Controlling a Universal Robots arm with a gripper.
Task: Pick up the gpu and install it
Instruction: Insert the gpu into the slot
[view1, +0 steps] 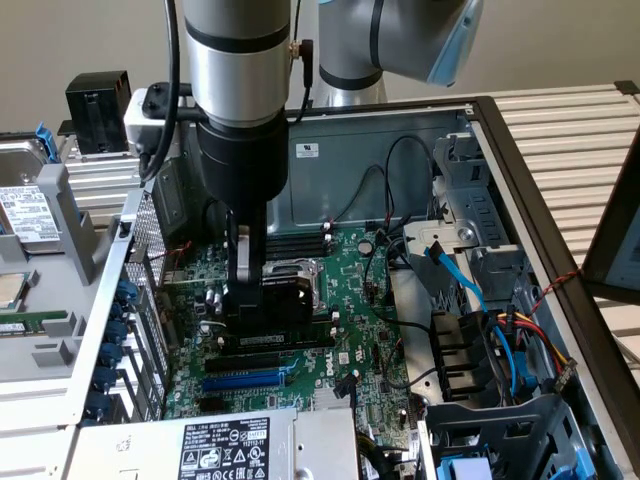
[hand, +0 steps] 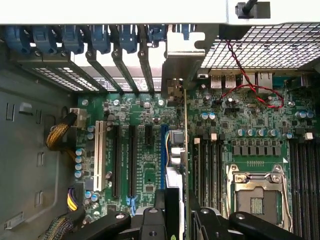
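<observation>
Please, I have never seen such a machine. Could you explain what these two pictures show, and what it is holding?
It is a robot arm reaching down into an open computer case. One picture comes from a camera off the arm. The other comes from a camera on the arm's wrist, looking down along its pincer. Inside the case lies the large green motherboard. The pincer is closed on the gpu, a small card held on edge over the motherboard's slots.

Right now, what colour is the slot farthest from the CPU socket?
White slot; the wrist view shows it best.
</observation>
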